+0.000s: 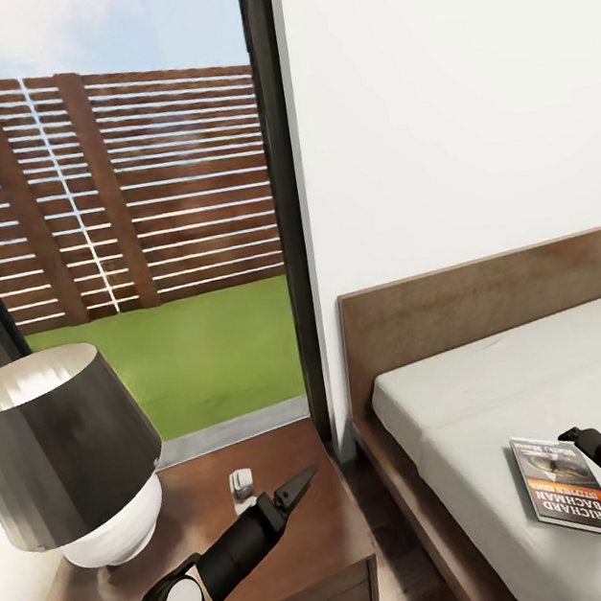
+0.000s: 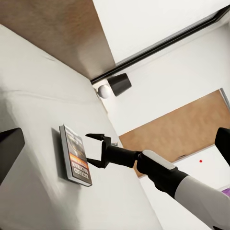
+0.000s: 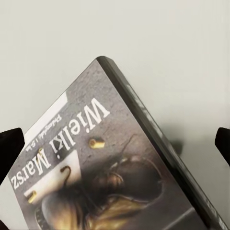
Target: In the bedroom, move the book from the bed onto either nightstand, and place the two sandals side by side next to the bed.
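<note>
Head view, nearest first: left gripper (image 1: pixel 305 482) hangs over the nightstand (image 1: pixel 310 542), its fingers spread wide but seen edge-on, holding nothing. Beside it on the stand top lies a small white object (image 1: pixel 242 485), too small to identify. A lamp (image 1: pixel 63 454) with a dark shade and white base stands at the stand's left. To the right is the bed (image 1: pixel 469 381), its pale mattress against a brown headboard. The book (image 1: pixel 567 485) lies flat on the mattress near the bed's edge. Right gripper (image 1: pixel 576 437) sits just at the book's upper right corner; its opening is hard to read here.

Left wrist view looks across the bed and settles that: right gripper (image 2: pixel 94 150) has its fingers spread wide, pointed at the long edge of the book (image 2: pixel 74 155), not closed on it. A second lamp (image 2: pixel 115 85) shows beyond the bed.

Right wrist view is close up: the book (image 3: pixel 110 177) cover reads "Wielki Marsz"; dark fingertips (image 3: pixel 10 143) stand well apart at either side.

Farthest: window (image 1: pixel 286 196) frame, grass, slatted fence (image 1: pixel 108 185).
</note>
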### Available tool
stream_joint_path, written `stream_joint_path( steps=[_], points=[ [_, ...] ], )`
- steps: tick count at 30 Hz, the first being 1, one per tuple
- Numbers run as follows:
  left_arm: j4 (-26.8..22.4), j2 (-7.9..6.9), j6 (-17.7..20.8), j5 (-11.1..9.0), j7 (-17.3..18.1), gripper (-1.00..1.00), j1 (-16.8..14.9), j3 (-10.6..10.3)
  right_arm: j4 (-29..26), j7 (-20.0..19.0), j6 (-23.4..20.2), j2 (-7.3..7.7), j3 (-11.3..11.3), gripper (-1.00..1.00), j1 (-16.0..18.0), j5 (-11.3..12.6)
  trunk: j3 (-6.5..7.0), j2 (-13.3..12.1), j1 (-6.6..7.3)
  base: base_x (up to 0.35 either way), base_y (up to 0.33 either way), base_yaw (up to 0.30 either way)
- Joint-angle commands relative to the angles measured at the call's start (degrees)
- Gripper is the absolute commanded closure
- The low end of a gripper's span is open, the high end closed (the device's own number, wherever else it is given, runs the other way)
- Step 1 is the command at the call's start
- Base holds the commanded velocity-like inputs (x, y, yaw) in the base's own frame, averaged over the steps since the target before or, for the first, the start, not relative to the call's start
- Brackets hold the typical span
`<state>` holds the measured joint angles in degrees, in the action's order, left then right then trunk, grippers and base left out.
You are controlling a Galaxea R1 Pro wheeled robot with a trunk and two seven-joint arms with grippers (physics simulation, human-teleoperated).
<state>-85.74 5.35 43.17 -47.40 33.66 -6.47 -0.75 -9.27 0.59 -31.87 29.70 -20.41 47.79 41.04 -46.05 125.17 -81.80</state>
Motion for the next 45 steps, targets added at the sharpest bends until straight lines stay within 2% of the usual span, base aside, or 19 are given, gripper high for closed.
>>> stream_joint_path(
  steps=[1, 45],
  points=[
    [-0.02, 0.04, 0.35, -0.24, 0.0, -1.0, -0.03, 0.05, -0.04, 0.05, -0.26, 0.01, -0.16, -1.0, 0.02, 0.07, -0.06, 0.03, 0.01, 0.0, 0.0, 0.0],
    [0.0, 0.05, 0.37, -0.24, 0.02, -1.0, -0.03, 0.11, -0.45, 0.11, -0.36, 0.01, -0.16, -1.0, 0.02, 0.1, -0.24, 0.43, -0.21, 0.0, 0.0, 0.0]
  ],
)
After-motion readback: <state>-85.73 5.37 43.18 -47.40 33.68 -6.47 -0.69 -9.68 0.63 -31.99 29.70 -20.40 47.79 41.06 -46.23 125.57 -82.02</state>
